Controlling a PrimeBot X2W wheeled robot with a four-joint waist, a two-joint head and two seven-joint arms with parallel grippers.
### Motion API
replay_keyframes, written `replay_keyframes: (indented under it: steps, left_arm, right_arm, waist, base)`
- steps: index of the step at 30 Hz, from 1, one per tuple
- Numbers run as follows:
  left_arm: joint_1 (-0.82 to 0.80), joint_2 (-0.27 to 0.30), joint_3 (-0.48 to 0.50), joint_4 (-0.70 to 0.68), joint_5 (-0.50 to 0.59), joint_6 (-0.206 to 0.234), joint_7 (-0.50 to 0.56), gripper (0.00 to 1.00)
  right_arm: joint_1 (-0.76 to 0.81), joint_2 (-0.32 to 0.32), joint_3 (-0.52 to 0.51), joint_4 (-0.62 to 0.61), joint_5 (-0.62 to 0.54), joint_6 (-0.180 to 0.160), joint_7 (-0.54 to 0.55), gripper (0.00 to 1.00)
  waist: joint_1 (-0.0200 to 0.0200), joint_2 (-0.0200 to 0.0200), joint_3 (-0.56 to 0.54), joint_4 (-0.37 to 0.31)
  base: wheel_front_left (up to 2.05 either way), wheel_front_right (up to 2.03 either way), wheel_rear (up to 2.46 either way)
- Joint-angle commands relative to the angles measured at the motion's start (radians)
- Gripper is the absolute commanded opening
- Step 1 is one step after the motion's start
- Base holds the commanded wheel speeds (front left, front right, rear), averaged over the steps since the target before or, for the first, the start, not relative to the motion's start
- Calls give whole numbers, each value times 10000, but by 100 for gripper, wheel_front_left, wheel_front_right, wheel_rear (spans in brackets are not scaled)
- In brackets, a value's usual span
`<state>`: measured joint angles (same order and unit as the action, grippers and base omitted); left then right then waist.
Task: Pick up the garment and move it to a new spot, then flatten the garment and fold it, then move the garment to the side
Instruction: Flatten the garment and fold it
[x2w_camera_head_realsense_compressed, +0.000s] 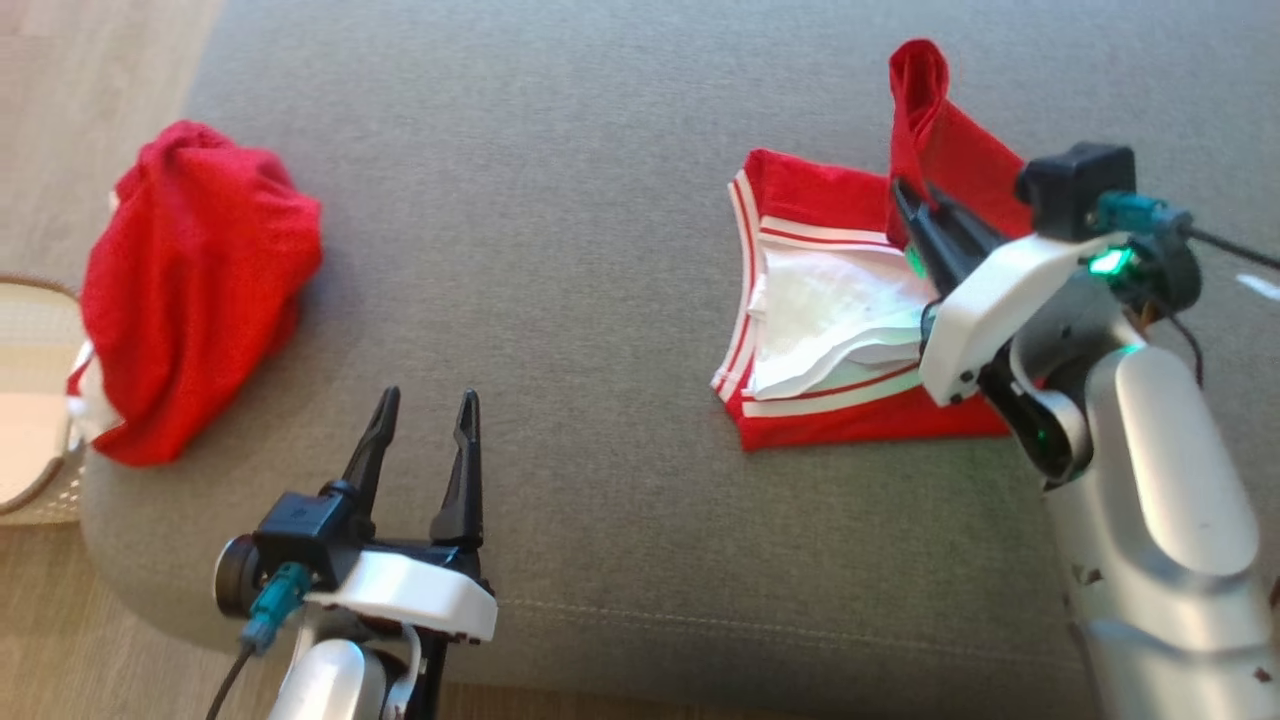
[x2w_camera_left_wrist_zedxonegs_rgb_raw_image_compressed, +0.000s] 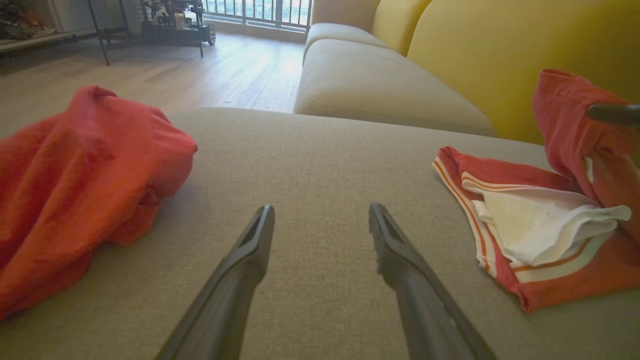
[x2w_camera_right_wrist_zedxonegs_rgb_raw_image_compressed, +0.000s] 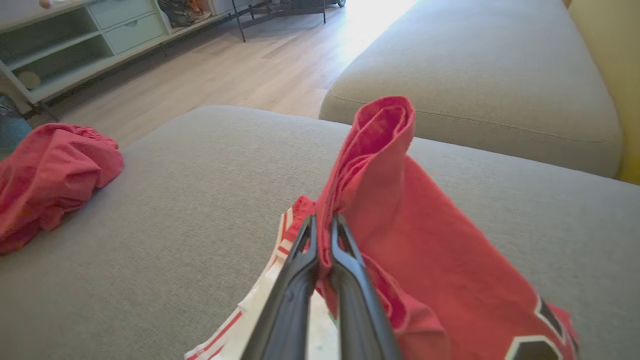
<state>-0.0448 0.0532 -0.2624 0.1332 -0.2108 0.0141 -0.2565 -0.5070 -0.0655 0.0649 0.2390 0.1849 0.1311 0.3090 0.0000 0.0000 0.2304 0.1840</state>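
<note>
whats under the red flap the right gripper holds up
The white lining and striped edges of the garment, flat on the grey cushion. The right gripper and its arm cover the rest.

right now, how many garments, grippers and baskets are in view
red garments: 2, crumpled garment, striped garment
grippers: 2, left gripper, right gripper
basket: 1
total: 5

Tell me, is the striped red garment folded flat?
Partly: the garment lies mostly flat on the cushion, but the right tool, shut on it, holds one flap raised.
</note>
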Motion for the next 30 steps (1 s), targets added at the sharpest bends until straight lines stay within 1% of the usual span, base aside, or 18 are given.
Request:
replay_keyframes:
  steps: [1, 6, 9, 10, 11, 12, 13, 17, 19, 21, 22, 23, 24, 25, 30]
  left_arm:
    - [-81, -13, 229, -270, 108, 25, -53, 100]
    - [53, -18, 169, -239, 100, 31, -53, 100]
    - [131, -20, 168, -198, 48, 43, -53, 100]
    - [131, -21, 145, -175, 33, 37, -53, 100]
    - [112, -22, 110, -157, 36, 39, -53, 100]
    - [87, -22, 75, -146, 30, 40, -53, 100]
    - [63, -23, 50, -145, 11, 45, -53, 100]
    - [3, -25, -8, -148, -50, 94, -53, 100]
    - [-1, -26, -31, -155, -76, 110, -53, 100]
    - [6, -27, -53, -150, -91, 123, -53, 100]
    - [7, -27, -59, -144, -94, 132, -53, 100]
    - [4, -27, -62, -139, -95, 144, -53, 100]
    - [4, -27, -62, -139, -95, 144, -53, 100]
    - [3, -27, -66, -134, -93, 154, -53, 100]
    - [22, -28, -32, -156, -83, 210, -53, 100]
  right_arm:
    - [-35, 150, 269, -263, 194, -4, -172, 0]
    - [267, 151, 814, 270, 806, -4, -436, 0]
    - [328, 151, 1185, 810, 1366, -4, -571, 1]
    - [305, 151, 1272, 1045, 1526, -4, -638, 11]
    - [243, 151, 1318, 1281, 1573, -4, -750, 15]
    - [172, 151, 1353, 1528, 1620, -4, -850, 16]
    - [96, 152, 1384, 1777, 1747, -4, -935, 22]
    - [-304, 152, 1556, 2684, 2297, -4, -1363, 35]
    - [-537, 152, 1602, 3107, 2472, -4, -1643, 36]
    - [-768, 152, 1707, 3502, 2715, -4, -1906, 41]
    - [-886, 152, 1770, 3691, 2811, -4, -2036, 47]
    - [-1004, 152, 1837, 3870, 2897, -4, -2167, 66]
    - [-1004, 152, 1837, 3870, 2897, -4, -2167, 66]
    - [-1116, 152, 1908, 4028, 3010, -4, -2303, 100]
    - [-1515, 152, 2389, 4214, 4358, -4, -3045, 100]
  waist:
    - [0, 0, -107, 158]
    - [0, 0, -261, 326]
    - [0, 0, -300, 359]
    - [0, 0, -310, 374]
    - [0, 0, -317, 394]
    - [0, 0, -321, 412]
    - [0, 0, -322, 428]
    - [0, 0, -300, 468]
    - [0, 0, -283, 465]
    - [0, 0, -285, 446]
    - [0, 0, -290, 433]
    - [0, 0, -298, 418]
    - [0, 0, -298, 418]
    - [0, 0, -308, 405]
    - [0, 0, -392, 301]
  base:
    - [0, 0, 0]
    - [0, 0, 0]
    - [0, 0, 0]
    - [0, 0, 0]
    - [0, 0, 0]
    - [0, 0, 0]
    - [0, 0, 0]
    - [0, 0, 0]
    - [0, 0, 0]
    - [0, 0, 0]
    - [0, 0, 0]
    - [0, 0, 0]
    - [0, 0, 0]
    - [0, 0, 0]
    - [0, 0, 0]
